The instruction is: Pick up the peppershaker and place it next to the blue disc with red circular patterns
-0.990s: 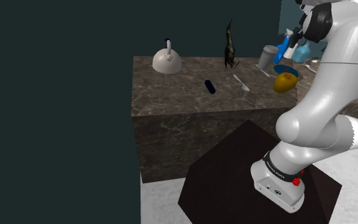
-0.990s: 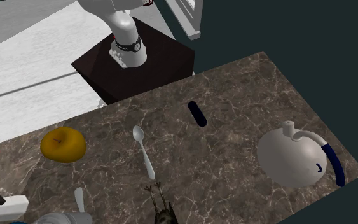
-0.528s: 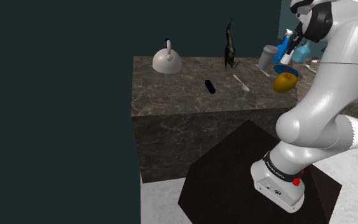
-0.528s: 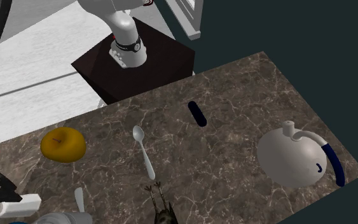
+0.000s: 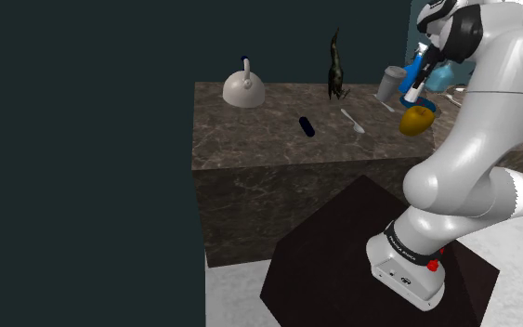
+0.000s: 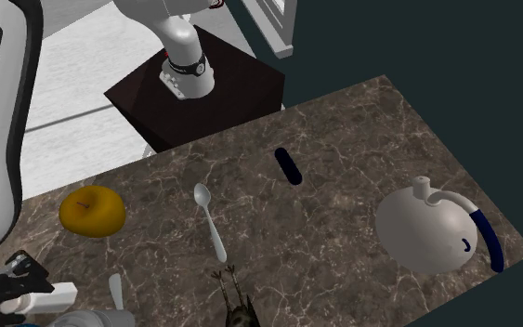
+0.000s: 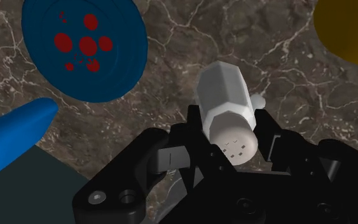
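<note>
The brown marbled counter bears a white kettle, dark capsule, spoon, yellow fruit and blue disc.

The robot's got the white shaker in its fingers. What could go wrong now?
The pepper shaker looks slanted between the fingers, so it might slip, or tip over when set on the counter. It could also land on the blue disc instead of beside it, or bump the blue object close by.
</note>
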